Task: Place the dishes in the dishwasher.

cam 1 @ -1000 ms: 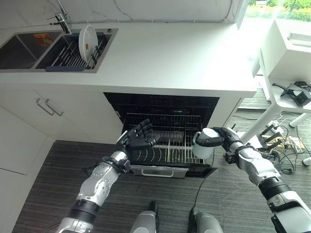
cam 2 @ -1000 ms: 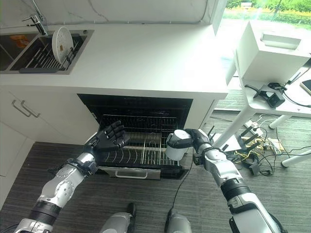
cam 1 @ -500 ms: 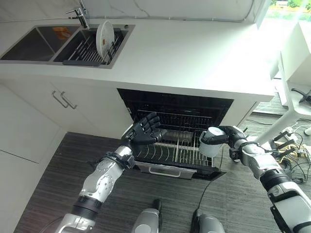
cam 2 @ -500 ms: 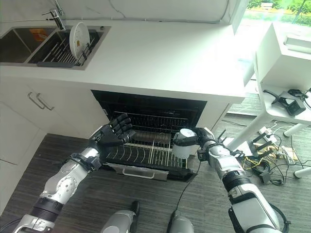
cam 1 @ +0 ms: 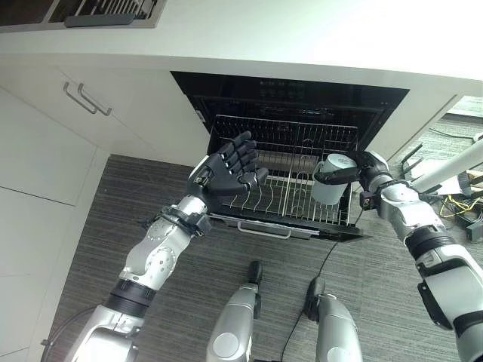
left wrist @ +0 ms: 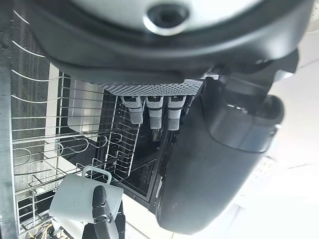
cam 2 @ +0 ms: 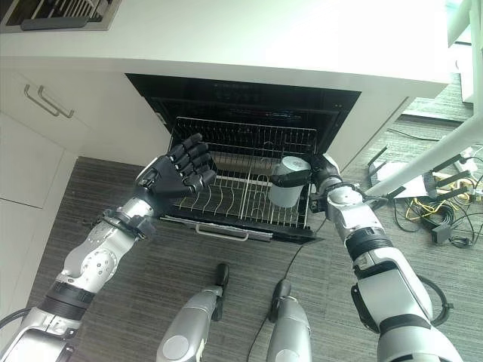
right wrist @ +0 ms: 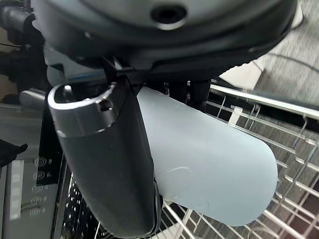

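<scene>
One pale mug (cam 1: 327,179) hangs over the pulled-out dishwasher rack (cam 1: 287,197), clasped by the right hand (cam 1: 361,164). Left hand (cam 1: 226,172) is raised, fingers spread, holding nothing.

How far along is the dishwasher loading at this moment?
Done: the dishwasher is open and its wire rack is pulled out; no dishes show in it yet. In hand: the right robot hand grips a pale mug over the rack's right side. The left robot hand is open above the rack's left side. Left: setting the mug down.
</scene>
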